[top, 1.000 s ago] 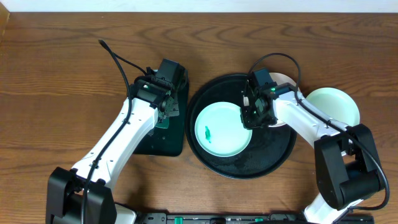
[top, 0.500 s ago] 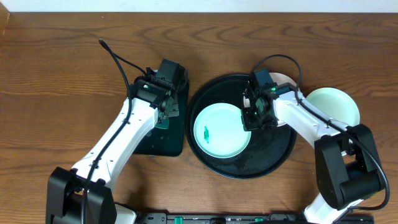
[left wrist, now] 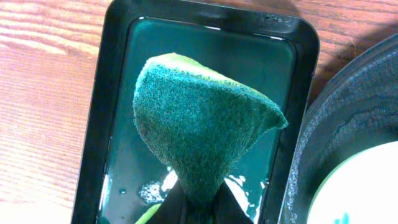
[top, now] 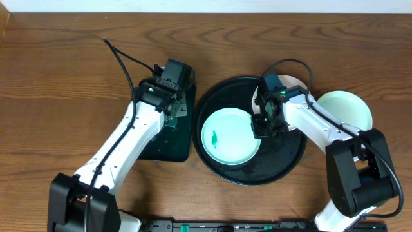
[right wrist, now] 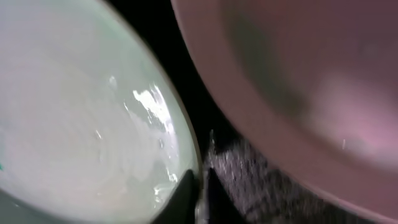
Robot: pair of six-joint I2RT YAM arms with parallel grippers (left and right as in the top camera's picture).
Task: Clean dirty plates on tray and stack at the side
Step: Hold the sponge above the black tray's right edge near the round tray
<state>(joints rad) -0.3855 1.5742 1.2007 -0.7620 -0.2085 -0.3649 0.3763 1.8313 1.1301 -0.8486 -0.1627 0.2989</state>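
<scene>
The right tool (right wrist: 198, 186) is pinched almost shut on the right rim of the smeared mint plate (top: 225, 138), which lies on the black tray (top: 283, 158) and has barely moved in the last second. Its arm reaches in from the right. The left tool (left wrist: 194, 205), clamped on a green sponge (left wrist: 199, 118), has drifted slightly farther over the green tray (left wrist: 102, 124), with its arm stretched forward.

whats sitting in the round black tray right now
A mint plate with a green smear lies in the tray. A white plate sits at its far right edge, mostly covered by the right arm.
</scene>
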